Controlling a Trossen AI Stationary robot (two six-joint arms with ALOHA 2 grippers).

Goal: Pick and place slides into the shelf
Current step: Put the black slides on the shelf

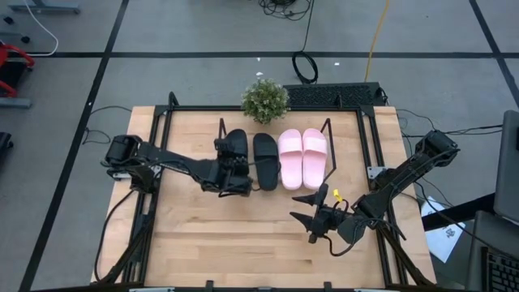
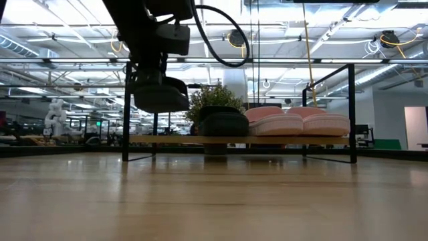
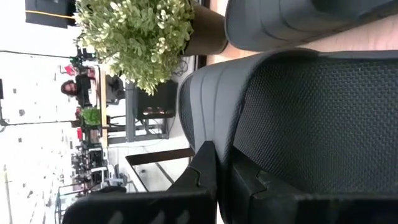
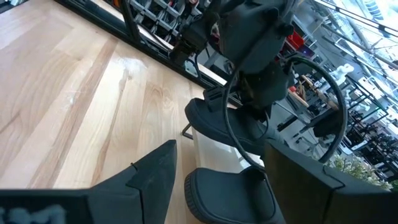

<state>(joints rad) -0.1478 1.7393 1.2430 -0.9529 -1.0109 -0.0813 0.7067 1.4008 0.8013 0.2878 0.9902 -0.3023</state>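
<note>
Held slide: I have one black slide (image 1: 234,148) clamped in my left gripper (image 1: 229,173), fingers closed on its side edge, carried clear above the board at the left end of the row. I judge it is held high so it can drop into the last free slot without knocking its mate.

Black slide on shelf: one (image 1: 265,161), lying flat on the shelf board, just right of the held one and touching the near pink one.

Pink slides: two (image 1: 302,156), side by side and touching, flat on the board, filling the right part of the row so the pairs stay together by colour.

Slide count: four in all, two black and two pink; three seated, one in the air.

Shelf: one low rack (image 2: 348,114), thin black wire frames at each end and a pale wood board, standing towards the far side of the table.

Left gripper: over the left end of the shelf, gripping the black slide.

Right gripper: (image 1: 311,218) parked near the table's front right, well apart from the shelf, fingers spread wide, carrying nothing; I read it as waiting.

Potted plant: one (image 1: 265,100), behind the shelf.

Table: one, wood top (image 1: 203,243).
</note>
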